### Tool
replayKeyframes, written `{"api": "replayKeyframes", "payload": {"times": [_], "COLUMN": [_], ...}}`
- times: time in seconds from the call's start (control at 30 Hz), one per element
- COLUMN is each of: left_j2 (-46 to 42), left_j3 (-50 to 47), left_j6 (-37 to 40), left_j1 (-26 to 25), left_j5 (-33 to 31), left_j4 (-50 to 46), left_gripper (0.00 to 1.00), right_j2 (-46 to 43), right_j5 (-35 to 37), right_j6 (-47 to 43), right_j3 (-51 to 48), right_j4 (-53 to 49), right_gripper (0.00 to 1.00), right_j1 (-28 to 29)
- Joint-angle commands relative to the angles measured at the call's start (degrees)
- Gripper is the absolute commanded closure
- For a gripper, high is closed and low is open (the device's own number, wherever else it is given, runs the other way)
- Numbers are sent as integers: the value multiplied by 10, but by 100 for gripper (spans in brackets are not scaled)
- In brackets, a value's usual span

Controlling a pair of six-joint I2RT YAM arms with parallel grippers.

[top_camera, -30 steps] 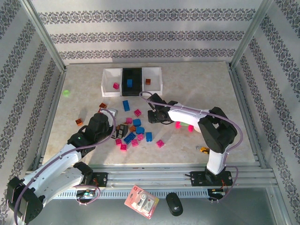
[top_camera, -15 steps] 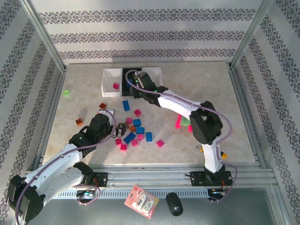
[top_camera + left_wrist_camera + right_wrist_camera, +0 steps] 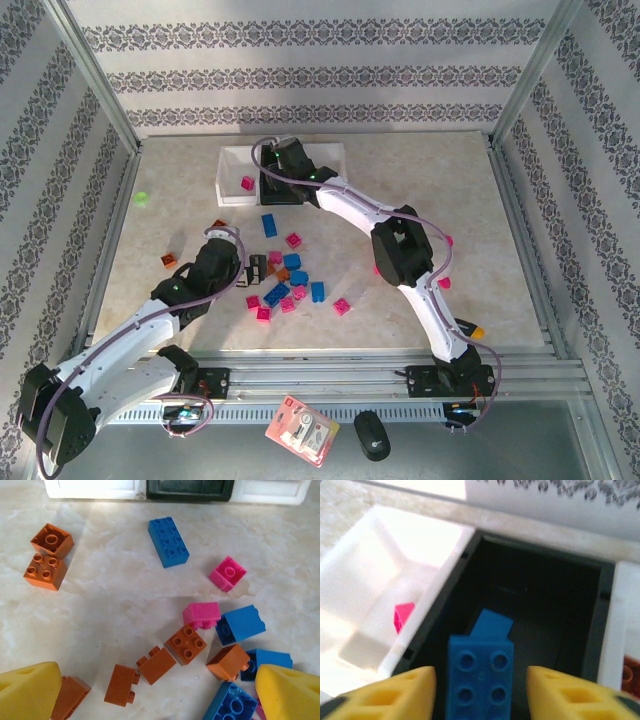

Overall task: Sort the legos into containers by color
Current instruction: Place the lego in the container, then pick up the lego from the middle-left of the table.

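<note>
The right end effector point(image 3: 481, 686) has been swung from the loose pile to above the black bin point(image 3: 545, 605) and its fingers parted. The blue brick point(image 3: 480, 665) is released between them over that bin, so one more blue is judged sorted. The left end effector point(image 3: 157, 690) is held spread wide over the remaining legos point(image 3: 168, 542) on the bench point(image 3: 100, 595).

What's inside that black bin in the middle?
Two blue legos: a studded brick between the fingers of the right tool, and another blue piece behind it. The black bin has its near floor hidden by them.

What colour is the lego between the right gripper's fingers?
The lego is blue; the right wrist view shows it best.
</note>
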Motion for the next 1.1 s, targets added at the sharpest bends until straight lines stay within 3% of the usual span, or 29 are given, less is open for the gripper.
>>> {"api": "replayKeyframes", "payload": {"times": [0.0,0.3,0.4,0.5,0.6,0.7,1.07], "left_j2": [21,112,146,173,196,207,250], "left_j3": [37,78,97,106,116,109,74], "left_j6": [-38,-62,-103,-189,-243,-295,-363], "left_j1": [11,105,115,118,118,118,129], "left_j5": [-28,5,-9,-43,-43,-37,-23], "left_j4": [-42,-76,-114,-160,-186,-178,-135], "left_gripper": [1,1,0,9,8,10,20], "right_j2": [-28,-222,-293,-350,-392,-417,-428], "right_j5": [7,-40,-69,-125,-166,-190,-198], "right_j6": [-40,-44,-52,-73,-91,-92,-84], "right_j3": [21,-221,-319,-392,-450,-486,-519], "right_j4": [-8,77,101,100,99,97,95], "right_gripper": [36,25,20,14,8,6,5], "right_j1": [0,10,16,22,24,24,24]}}
